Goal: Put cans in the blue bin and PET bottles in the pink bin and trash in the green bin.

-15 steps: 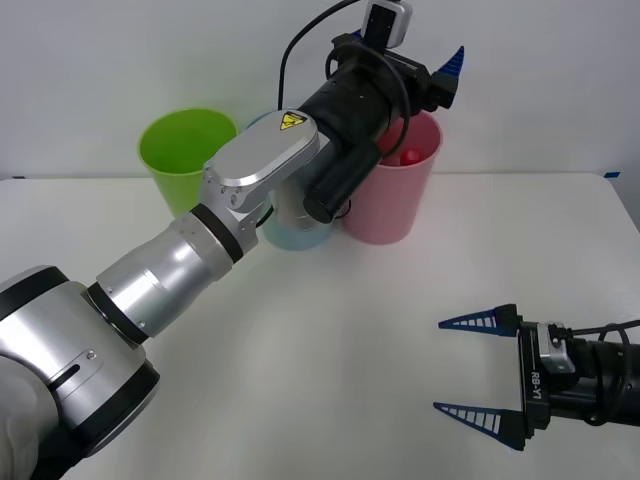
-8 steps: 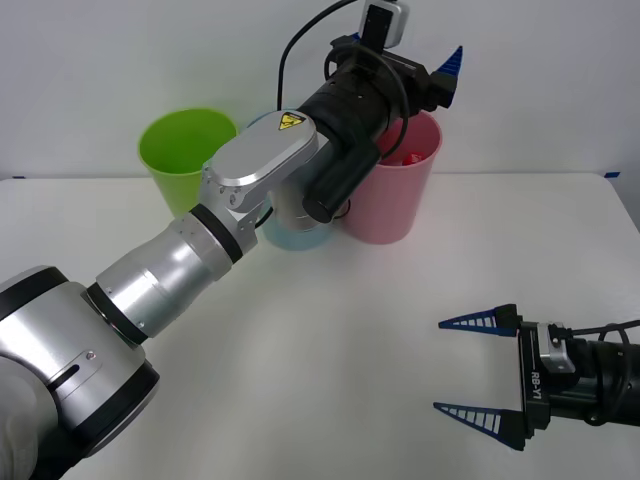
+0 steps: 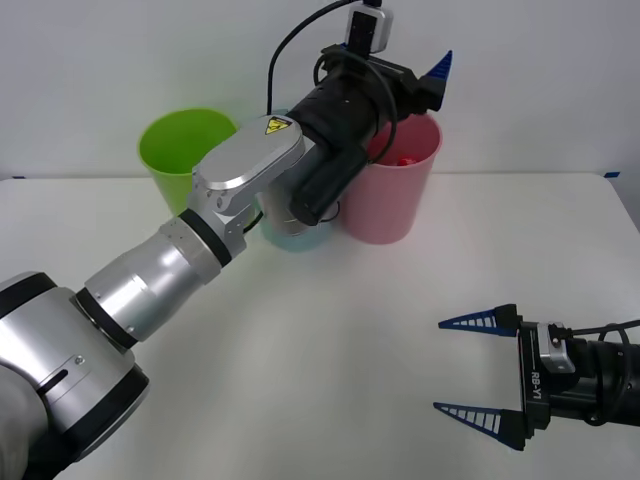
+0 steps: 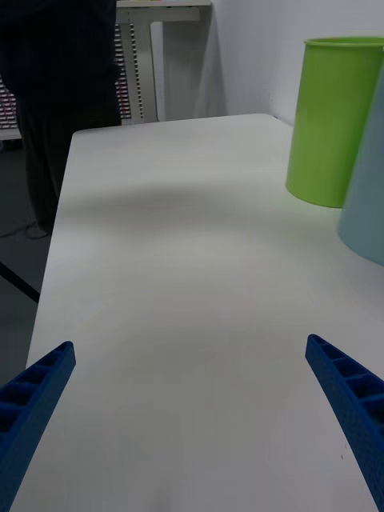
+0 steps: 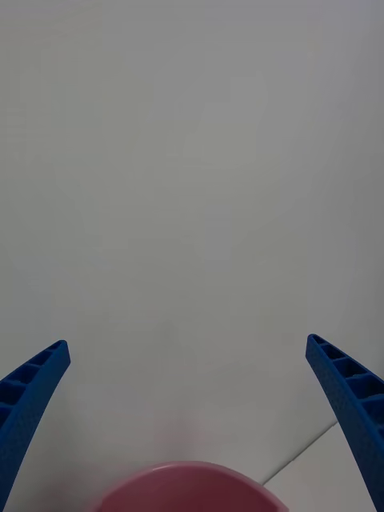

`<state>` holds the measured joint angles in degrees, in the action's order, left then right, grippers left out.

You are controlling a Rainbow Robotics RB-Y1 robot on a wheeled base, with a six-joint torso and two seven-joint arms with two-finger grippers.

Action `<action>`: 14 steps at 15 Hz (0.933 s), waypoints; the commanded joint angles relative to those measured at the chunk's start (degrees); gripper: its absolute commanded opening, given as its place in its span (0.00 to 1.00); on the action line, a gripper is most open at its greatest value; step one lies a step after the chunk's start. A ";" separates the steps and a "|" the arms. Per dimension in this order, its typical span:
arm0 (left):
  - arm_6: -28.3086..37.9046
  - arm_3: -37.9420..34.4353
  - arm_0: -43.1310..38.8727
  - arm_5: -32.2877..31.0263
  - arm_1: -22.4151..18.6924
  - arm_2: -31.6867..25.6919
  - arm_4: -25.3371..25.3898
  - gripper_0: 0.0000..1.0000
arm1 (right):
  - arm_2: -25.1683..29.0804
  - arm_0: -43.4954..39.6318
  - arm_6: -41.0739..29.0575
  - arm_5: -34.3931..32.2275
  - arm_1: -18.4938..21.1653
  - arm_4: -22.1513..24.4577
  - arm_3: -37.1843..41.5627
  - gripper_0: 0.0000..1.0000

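Note:
The pink bin (image 3: 392,200) stands at the back of the table, and something red (image 3: 405,158) lies inside it just under the rim, likely the PET bottle's cap. My left gripper (image 3: 432,80) hovers open above that bin with nothing between its fingers; the left wrist view has the pink bin's rim (image 5: 192,490) below the open left gripper (image 5: 186,350). The green bin (image 3: 185,150) stands at the far left, and the blue bin (image 3: 295,236) between them is mostly hidden by my left arm. My right gripper (image 3: 478,375) rests open and empty near the front right. Cans and trash are out of view.
The white table (image 3: 330,340) stretches wide between the bins and my right gripper. In the right wrist view the green bin (image 4: 334,120) and an edge of the blue bin (image 4: 366,212) stand beyond the open fingers. A wall is right behind the bins.
My left arm has barely moved above the pink bin. The right arm has not moved.

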<state>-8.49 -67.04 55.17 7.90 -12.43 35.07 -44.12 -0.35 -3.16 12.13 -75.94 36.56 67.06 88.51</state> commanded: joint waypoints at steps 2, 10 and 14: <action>0.93 -5.03 -2.96 -1.13 -2.95 0.00 1.40 1.00 | 0.00 0.00 0.00 0.00 0.00 0.00 0.00 1.00; 2.07 -15.49 -10.43 -2.62 -9.01 -0.97 2.72 1.00 | 0.00 0.00 0.00 0.00 0.00 0.00 0.00 1.00; 1.89 -20.06 -14.92 -4.21 -10.59 -2.99 2.28 1.00 | 0.00 0.00 0.00 0.00 0.00 0.00 0.00 1.00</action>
<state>-6.57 -86.20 41.21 4.08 -22.77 32.56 -41.53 -0.35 -3.16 12.13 -75.94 36.56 67.06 88.51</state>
